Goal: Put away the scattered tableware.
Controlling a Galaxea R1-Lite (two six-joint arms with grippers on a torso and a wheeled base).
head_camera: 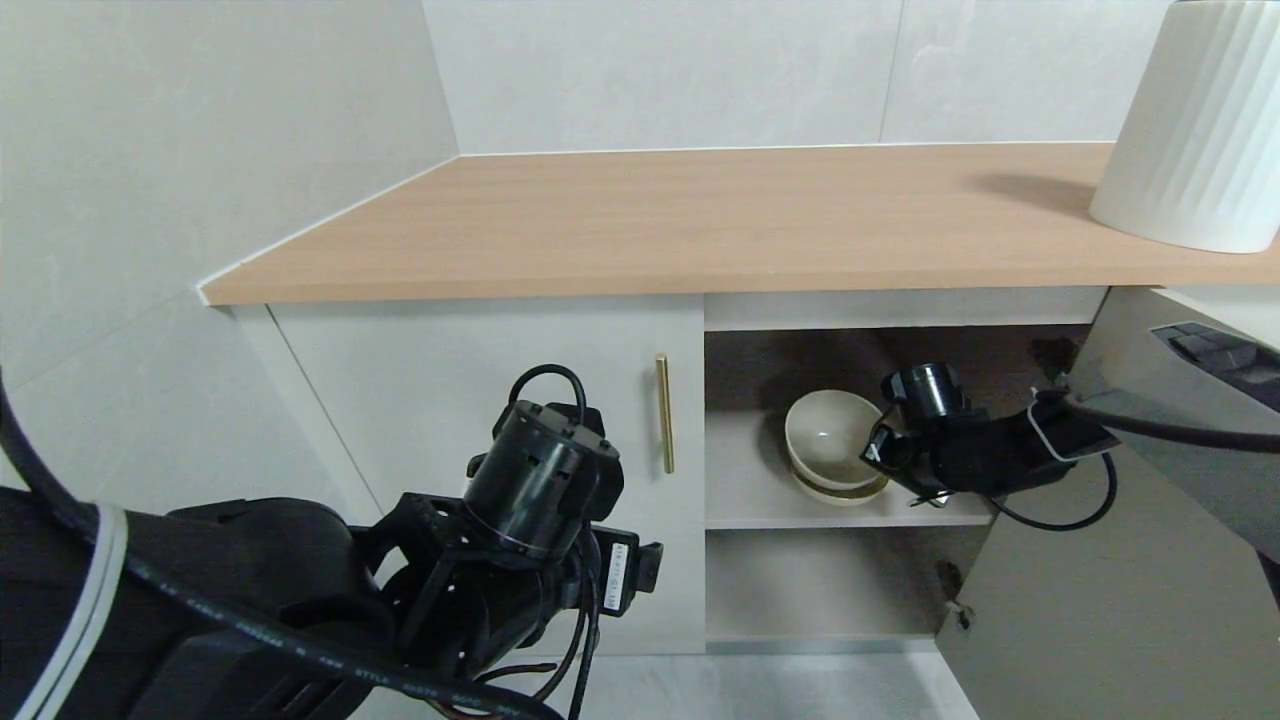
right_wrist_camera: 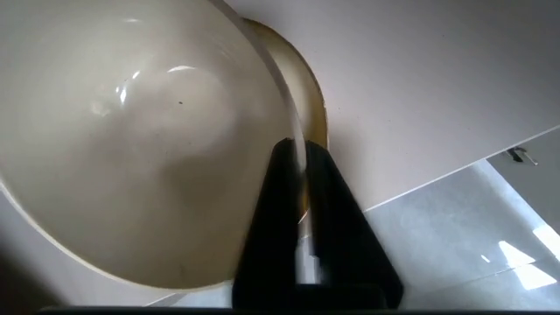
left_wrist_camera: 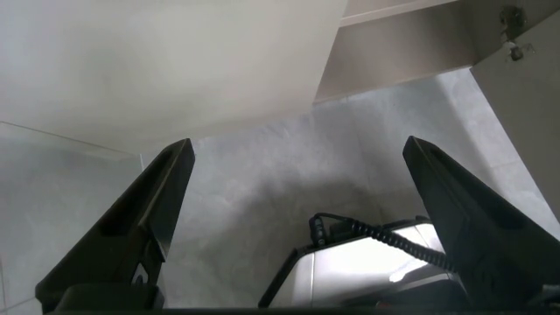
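Head view first: looks into an open cabinet [head_camera: 1000, 310] under a wooden countertop [head_camera: 700, 220]. On its shelf [head_camera: 745, 490], a cream bowl [head_camera: 830, 432], tipped toward the opening and resting in a second, darker-rimmed bowl [head_camera: 842, 490] beneath. Pinched at the near rim by the right gripper [head_camera: 878, 452], with the rim, judging from the right wrist view, caught in the narrow slot between the pads. Clamped on the bowl, then, not merely beside it.

As for the left gripper [left_wrist_camera: 297, 157]: low in front of the shut cabinet door [head_camera: 450, 400], not far from the brass handle [head_camera: 664, 413], fingers [left_wrist_camera: 149, 210] spread wide over the floor [left_wrist_camera: 367, 140], holding nothing.

Handles like glazed ceramic, probably: stiff, smooth, fairly heavy for a rim pinch, and liable to chip or crack if dropped or knocked against the lower bowl. Slippery under hard pads too, so likely to pivot in the grip when tilted. Best taken at the rim, one pad inside and one outside, well down the wall and not at the very lip. Calls for levelling into the lower bowl until seated before letting go; otherwise risks sliding off the stack toward the shelf edge. Seems near the end of this bowl's placing, release not yet made.

Off to the right on the countertop, a white ribbed container [head_camera: 1195, 130], well apart from the work.
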